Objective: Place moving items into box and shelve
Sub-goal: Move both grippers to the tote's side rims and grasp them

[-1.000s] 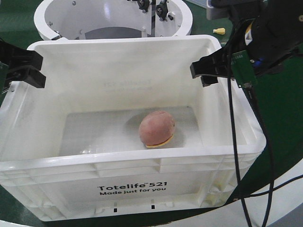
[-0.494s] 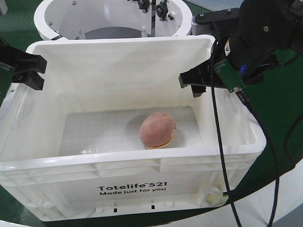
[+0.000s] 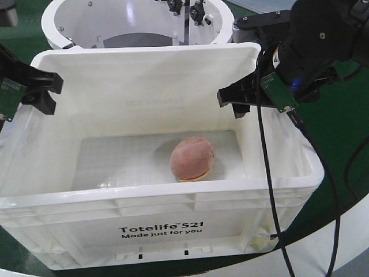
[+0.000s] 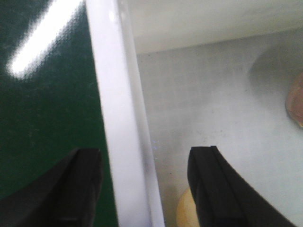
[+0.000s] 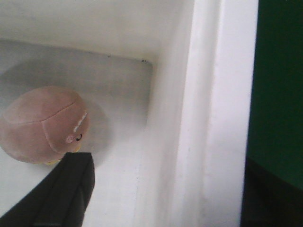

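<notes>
Front view: one white box (image 3: 173, 199) stands on the green worktop (image 3: 351, 144). One pinkish-brown ball (image 3: 192, 157) lies on its floor, right of the middle. The cream ball is hidden here.

Left wrist view: the left pincer (image 4: 144, 156) is spread astride the box's left wall. Only a slice of the cream ball (image 4: 183, 210) shows, cut off below.

Right wrist view: the right pincer (image 5: 165, 161) is spread astride the right wall. One finger covers the pinkish-brown ball's lower edge.
</notes>
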